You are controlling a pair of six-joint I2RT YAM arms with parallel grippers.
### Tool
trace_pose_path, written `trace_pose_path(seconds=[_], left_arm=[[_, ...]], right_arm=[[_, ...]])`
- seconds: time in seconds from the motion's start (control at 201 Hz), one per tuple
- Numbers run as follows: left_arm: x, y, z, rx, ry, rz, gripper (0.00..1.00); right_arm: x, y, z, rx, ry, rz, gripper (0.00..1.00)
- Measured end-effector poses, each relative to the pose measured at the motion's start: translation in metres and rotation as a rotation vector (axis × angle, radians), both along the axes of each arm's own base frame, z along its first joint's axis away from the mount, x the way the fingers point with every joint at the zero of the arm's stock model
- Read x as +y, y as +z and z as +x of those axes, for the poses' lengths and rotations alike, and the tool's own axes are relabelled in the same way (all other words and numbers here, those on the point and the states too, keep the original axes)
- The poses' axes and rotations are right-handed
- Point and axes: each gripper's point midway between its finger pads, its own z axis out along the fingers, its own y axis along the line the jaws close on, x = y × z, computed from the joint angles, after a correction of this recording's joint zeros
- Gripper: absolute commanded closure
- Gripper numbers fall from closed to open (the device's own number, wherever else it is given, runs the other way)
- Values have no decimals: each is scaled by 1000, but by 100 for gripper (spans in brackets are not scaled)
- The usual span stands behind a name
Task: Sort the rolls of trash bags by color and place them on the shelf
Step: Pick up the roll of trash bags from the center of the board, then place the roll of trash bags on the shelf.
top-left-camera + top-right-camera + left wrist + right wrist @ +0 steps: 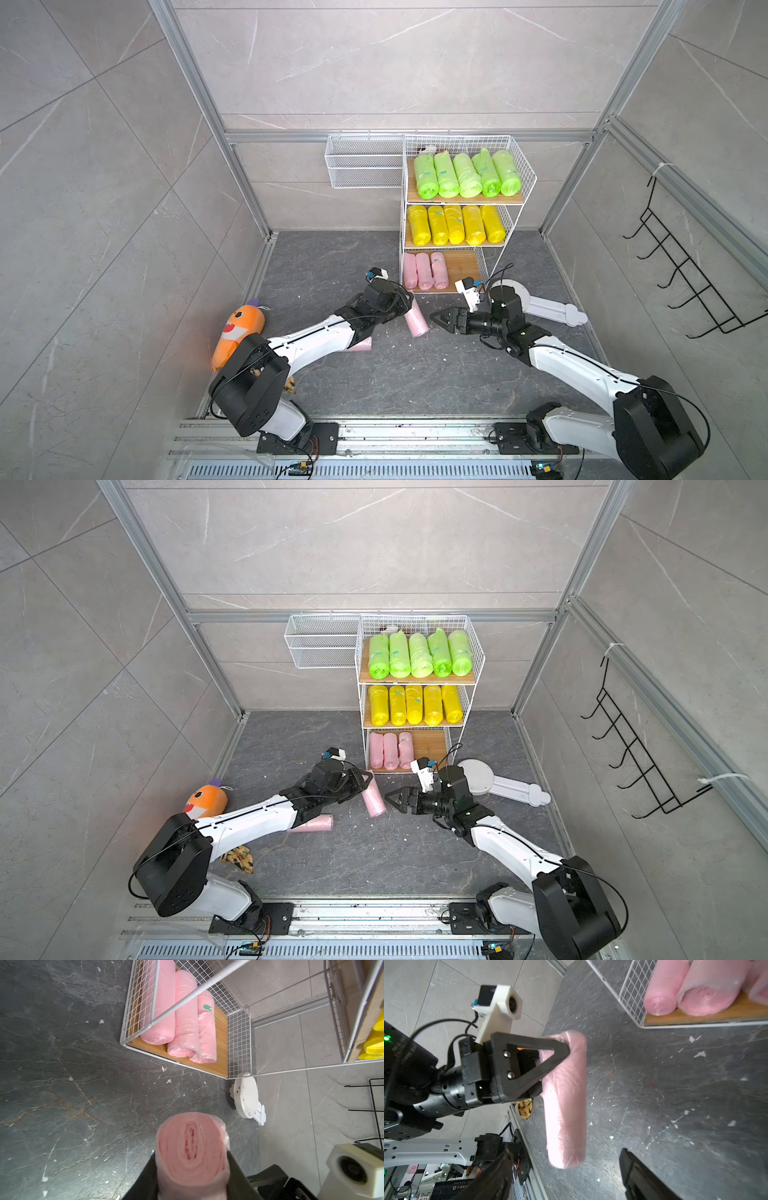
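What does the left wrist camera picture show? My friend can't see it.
A pink roll of trash bags, seen end-on, is gripped in the left hand against a dark gray floor. Beyond it, three more pink rolls lie side by side on the shelf's bottom wooden board, with bare board left beside them.

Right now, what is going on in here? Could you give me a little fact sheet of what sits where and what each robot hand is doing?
shelf: three tiers, sorted by colour
top tier: five green rolls
middle tier: five yellow rolls
bottom tier: three pink rolls, bare board beside them
left gripper: shut on the held pink roll, in front of the shelf
right gripper: open, empty, pointing at that roll
floor: loose pink roll under the left arm; orange plush toy
not yet shelved: two pink rolls
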Motion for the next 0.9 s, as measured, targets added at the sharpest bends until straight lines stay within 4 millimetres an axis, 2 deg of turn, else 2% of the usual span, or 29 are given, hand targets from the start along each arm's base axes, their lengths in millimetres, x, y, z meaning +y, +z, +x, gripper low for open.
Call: trace_pose_path(seconds=[0.134, 0.309, 0.473, 0.617, 0.687, 0.811, 0.896], left_arm=[[-2, 3, 0, 2, 0, -22, 65], [-4, 4, -1, 7, -7, -36, 65], [-8, 9, -1, 5, -16, -63, 65], [-10, 12, 0, 0, -18, -81, 62], [-10, 13, 0, -1, -16, -86, 52], [-11, 16, 1, -6, -12, -102, 27], [-11, 18, 2, -17, -10, -102, 20]], right_arm=[[12, -5, 0, 2, 32, 19, 16], [28, -16, -3, 28, 72, 20, 24], [41, -14, -4, 14, 100, 24, 42], [41, -18, 0, 15, 84, 14, 61], [40, -19, 1, 7, 78, 6, 63], [36, -20, 3, -3, 60, -15, 65], [26, -22, 7, 0, 26, -34, 66]])
